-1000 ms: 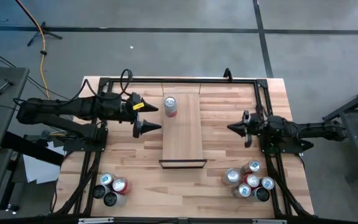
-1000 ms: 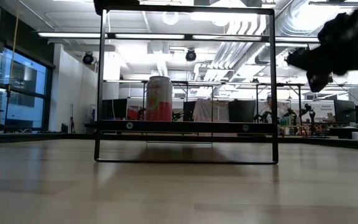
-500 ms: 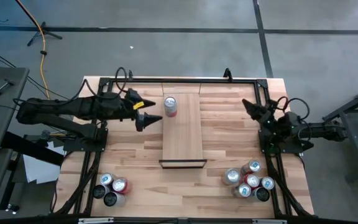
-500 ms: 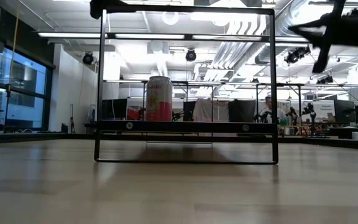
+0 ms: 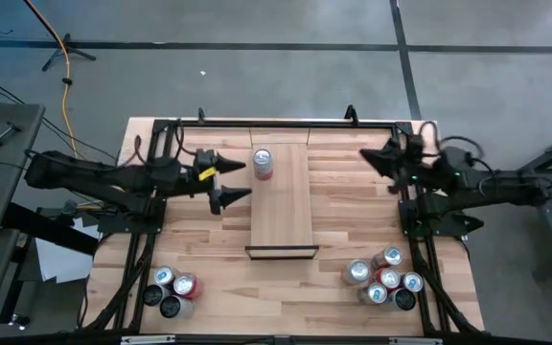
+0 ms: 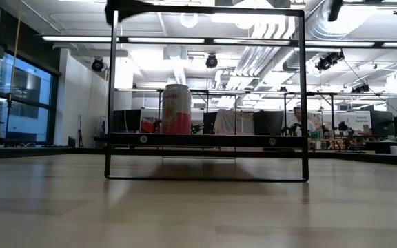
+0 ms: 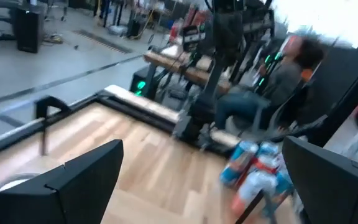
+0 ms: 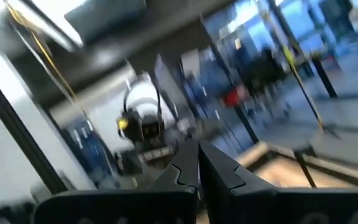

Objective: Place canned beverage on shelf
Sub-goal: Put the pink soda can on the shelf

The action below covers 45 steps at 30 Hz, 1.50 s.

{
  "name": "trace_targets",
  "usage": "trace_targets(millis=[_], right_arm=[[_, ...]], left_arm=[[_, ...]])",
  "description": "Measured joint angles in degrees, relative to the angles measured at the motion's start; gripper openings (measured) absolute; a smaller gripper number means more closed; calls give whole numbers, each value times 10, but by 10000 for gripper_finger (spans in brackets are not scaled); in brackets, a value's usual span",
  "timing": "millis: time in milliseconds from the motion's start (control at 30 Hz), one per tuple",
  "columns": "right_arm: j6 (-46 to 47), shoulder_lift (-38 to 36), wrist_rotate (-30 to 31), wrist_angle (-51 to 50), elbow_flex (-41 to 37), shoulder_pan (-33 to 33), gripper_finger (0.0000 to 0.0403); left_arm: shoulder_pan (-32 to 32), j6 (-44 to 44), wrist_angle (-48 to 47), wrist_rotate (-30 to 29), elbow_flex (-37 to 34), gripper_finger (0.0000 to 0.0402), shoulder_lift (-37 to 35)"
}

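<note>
Our can [image 5: 262, 162] stood on the shelf [image 5: 282, 213] at upper centre. Left gripper [image 5: 230, 180] gaped empty beside it; right gripper [image 5: 367, 156] was closed, empty. Next we judged another can due.

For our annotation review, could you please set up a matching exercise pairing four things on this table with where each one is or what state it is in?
Column one:
1. pink can
2. left gripper
3. right gripper
4. shelf

Column two:
A. shut, holding nothing, near the table's far right edge
B. lying down the middle of the table, black frame at its near end
C. standing upright at the shelf's far left corner
D. open, just left of the shelf, apart from the can

Pairs: 1-C, 2-D, 3-A, 4-B
</note>
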Motion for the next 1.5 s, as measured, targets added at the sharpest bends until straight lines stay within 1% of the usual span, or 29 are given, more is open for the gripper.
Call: trace_targets(millis=[67,100,167,267,333,433,533,667,767,833,900,1067,1167,1267,1333,1400,1500], right_arm=[[-4,46,-4,-41,31,0,0],[-8,66,-8,-55,43,0,0],[-22,106,-14,-71,60,0,0],[-48,153,-27,-70,84,0,0],[-65,180,-29,-77,95,0,2],[-79,209,-29,-88,107,2,8],[-76,227,-29,-89,108,2,15],[-75,235,-35,-96,108,2,16],[-75,235,-39,-96,108,2,16],[-75,234,-39,-96,108,2,16],[-75,233,-39,-96,108,2,16],[-75,233,-38,-96,108,2,16],[-75,233,-38,-96,108,2,16],[-75,233,-38,-96,108,2,16],[-75,233,-38,-97,108,2,16],[-75,233,-38,-98,108,2,16],[-75,233,-38,-104,108,2,16]], left_arm=[[2,-20,44,1,-33,400,-3],[3,-17,50,1,-39,400,-5],[7,7,51,4,-39,400,-8],[14,56,37,14,-40,400,-14],[17,88,38,14,-40,400,-15],[23,111,31,15,-40,400,-18],[26,108,18,15,-40,400,-18],[32,68,7,15,-40,400,-17],[42,25,3,-10,-40,393,-1],[44,6,3,-29,-39,377,18],[42,-9,-8,-44,-33,351,47],[27,-67,-102,-101,25,263,132],[19,-124,-165,-120,61,224,171],[11,-174,-205,-132,76,210,192],[4,-206,-214,-158,76,208,202],[-2,-218,-217,-178,76,209,208],[-3,-213,-203,-180,76,211,214]])
